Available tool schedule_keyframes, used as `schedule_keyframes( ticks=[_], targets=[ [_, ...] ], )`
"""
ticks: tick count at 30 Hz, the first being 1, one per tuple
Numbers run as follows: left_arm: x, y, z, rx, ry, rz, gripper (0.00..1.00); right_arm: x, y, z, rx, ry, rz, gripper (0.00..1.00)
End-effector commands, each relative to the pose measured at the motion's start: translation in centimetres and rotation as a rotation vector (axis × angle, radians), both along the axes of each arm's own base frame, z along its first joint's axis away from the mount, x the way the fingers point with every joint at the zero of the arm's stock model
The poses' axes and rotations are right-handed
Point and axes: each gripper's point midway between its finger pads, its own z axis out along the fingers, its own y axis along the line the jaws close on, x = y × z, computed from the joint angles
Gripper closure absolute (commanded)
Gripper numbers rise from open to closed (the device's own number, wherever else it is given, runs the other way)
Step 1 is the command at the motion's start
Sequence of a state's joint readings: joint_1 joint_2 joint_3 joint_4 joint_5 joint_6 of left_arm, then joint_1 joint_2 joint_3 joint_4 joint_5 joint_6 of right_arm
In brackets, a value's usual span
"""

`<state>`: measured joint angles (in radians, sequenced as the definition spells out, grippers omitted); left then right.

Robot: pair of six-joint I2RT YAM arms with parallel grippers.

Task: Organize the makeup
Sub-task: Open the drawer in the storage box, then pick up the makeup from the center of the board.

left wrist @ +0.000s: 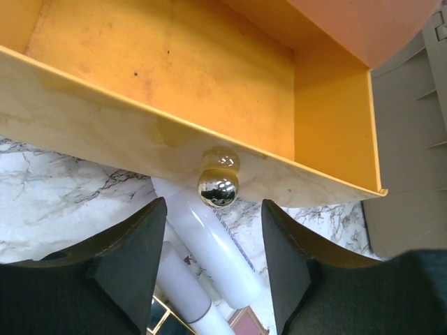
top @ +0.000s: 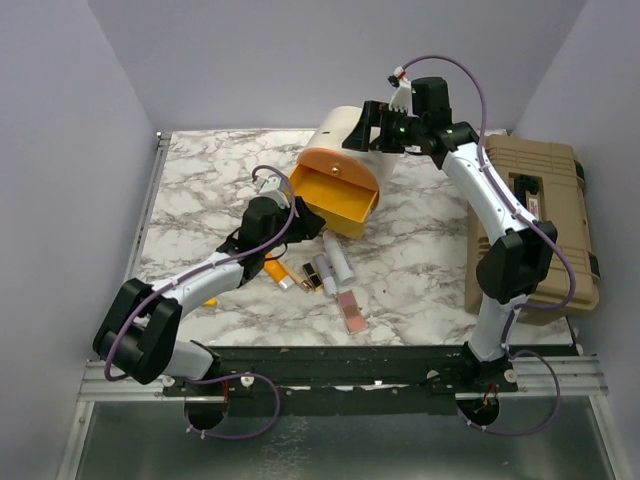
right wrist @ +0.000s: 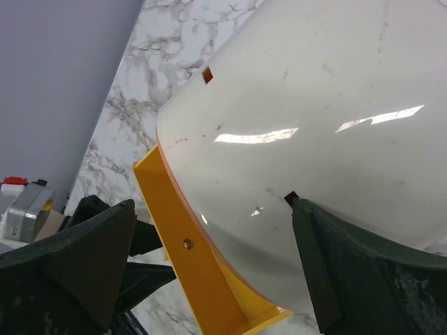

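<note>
The makeup lies on the marble table in front of the case: white tubes, gold-black lipsticks, a pink palette and an orange tube. The cream cylindrical case has its orange drawer pulled out. My left gripper is open and empty. In the left wrist view, the drawer's silver knob sits just ahead of the open gripper, over two white tubes. My right gripper is open and straddles the case's top, its right finger against the shell.
A tan hard toolbox stands along the table's right edge, beside the right arm. A small yellow item lies under the left forearm. Grey walls close in the table at the back and both sides.
</note>
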<state>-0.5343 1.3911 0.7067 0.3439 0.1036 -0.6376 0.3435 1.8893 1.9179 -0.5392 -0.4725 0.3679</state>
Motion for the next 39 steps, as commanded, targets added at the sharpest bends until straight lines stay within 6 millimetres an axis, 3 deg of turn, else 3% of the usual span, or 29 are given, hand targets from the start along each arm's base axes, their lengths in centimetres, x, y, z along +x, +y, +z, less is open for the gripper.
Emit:
schedule_keyframes(
  ticks=[1, 4, 11, 17, 21, 24, 29, 30, 34, 39],
  targets=[
    [0.1, 0.5, 1.6, 0.012, -0.043, 0.025, 0.40, -1.1, 0.9, -0.7, -0.015, 0.013, 0.079, 0.00],
    [0.0, 1.0, 1.0, 0.013, -0.030, 0.050, 0.40, -1.2, 1.1, -0.1, -0.015, -0.011, 0.102, 0.00],
    [-0.1, 2.8, 3.0, -0.002, -0.083, 0.133, 0.38, -0.9, 0.3, 2.8, -0.023, -0.121, 0.063, 0.00],
    [-0.1, 3.0, 4.6, -0.024, -0.100, 0.148, 0.38, -1.7, -0.1, 5.5, 0.008, -0.159, 0.040, 0.00],
    [0.7, 3.0, 7.4, -0.026, -0.123, 0.175, 0.38, -3.1, -1.4, 8.0, 0.012, -0.203, -0.010, 0.00],
    [1.1, 2.4, 11.0, -0.050, -0.162, 0.150, 0.37, -5.1, -2.2, 9.7, 0.029, -0.192, -0.032, 0.00],
    [0.3, 2.2, 14.9, -0.046, -0.224, 0.103, 0.36, -11.2, -2.3, 10.4, 0.101, -0.140, 0.069, 0.00],
    [0.1, 2.6, 14.8, -0.042, -0.224, 0.111, 0.35, -12.1, -2.4, 8.9, 0.107, -0.109, 0.074, 0.00],
    [-0.1, 5.9, 11.6, 0.054, -0.157, 0.257, 0.29, -14.6, -3.0, 7.2, 0.135, -0.066, 0.065, 0.04],
    [-1.6, 10.0, 6.5, 0.220, -0.016, 0.394, 0.22, -15.4, -3.4, 6.0, 0.141, -0.028, 0.036, 0.04]
  ],
)
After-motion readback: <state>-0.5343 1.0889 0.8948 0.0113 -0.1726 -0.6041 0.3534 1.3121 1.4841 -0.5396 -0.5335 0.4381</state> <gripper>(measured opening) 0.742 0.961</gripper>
